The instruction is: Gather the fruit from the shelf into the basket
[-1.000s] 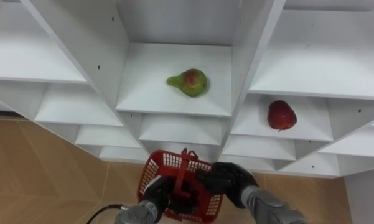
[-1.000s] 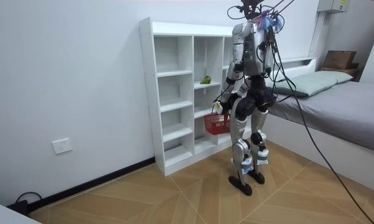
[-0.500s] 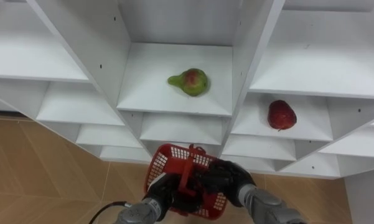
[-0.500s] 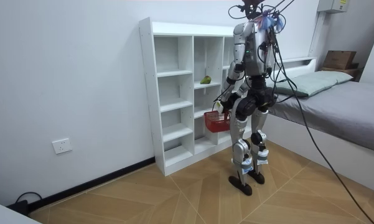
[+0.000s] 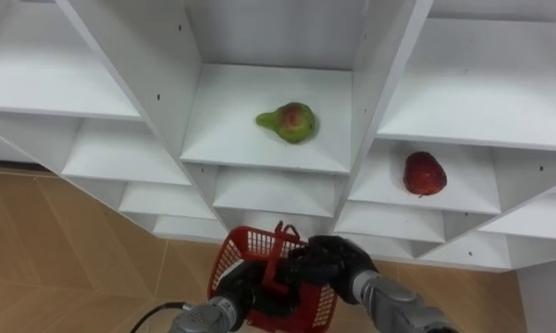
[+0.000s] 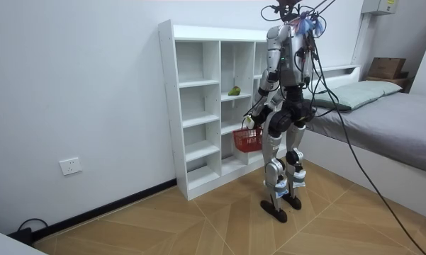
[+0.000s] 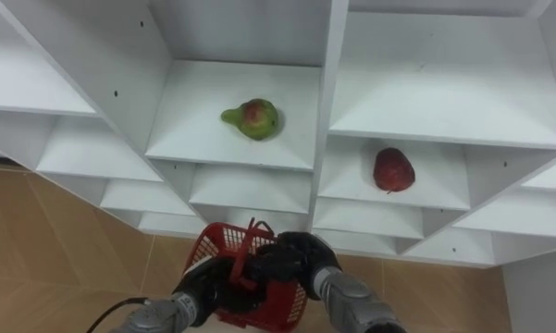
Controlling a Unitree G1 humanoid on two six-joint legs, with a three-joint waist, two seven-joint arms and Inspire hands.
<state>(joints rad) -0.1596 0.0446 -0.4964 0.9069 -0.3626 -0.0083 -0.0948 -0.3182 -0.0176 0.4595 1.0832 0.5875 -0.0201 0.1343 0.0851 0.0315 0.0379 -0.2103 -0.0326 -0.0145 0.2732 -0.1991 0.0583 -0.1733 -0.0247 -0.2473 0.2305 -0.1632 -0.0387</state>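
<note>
A green pear (image 5: 290, 122) with a red blush lies on a middle shelf of the white closet (image 5: 259, 157). One compartment to the right and a shelf lower sits a red apple (image 5: 424, 174). Below them, in front of the closet, hangs a red mesh basket (image 5: 259, 248) with its handle upright. My left hand (image 5: 233, 289) is curled on the handle from the left. My right hand (image 5: 330, 261) is curled on the handle and rim from the right. In the room view I stand upright, facing the closet (image 6: 198, 106), holding the basket (image 6: 248, 139) at hip height.
Upright dividers and shelf boards (image 7: 328, 111) separate the compartments, and the other shelves in sight are bare. Wooden floor (image 5: 55, 240) lies below. A bed (image 6: 390, 106) stands close behind me at the room view's right.
The whole picture has shifted slightly right, so the camera moved. Both hands stay on the basket, which has barely moved. The pear and apple lie as before.
</note>
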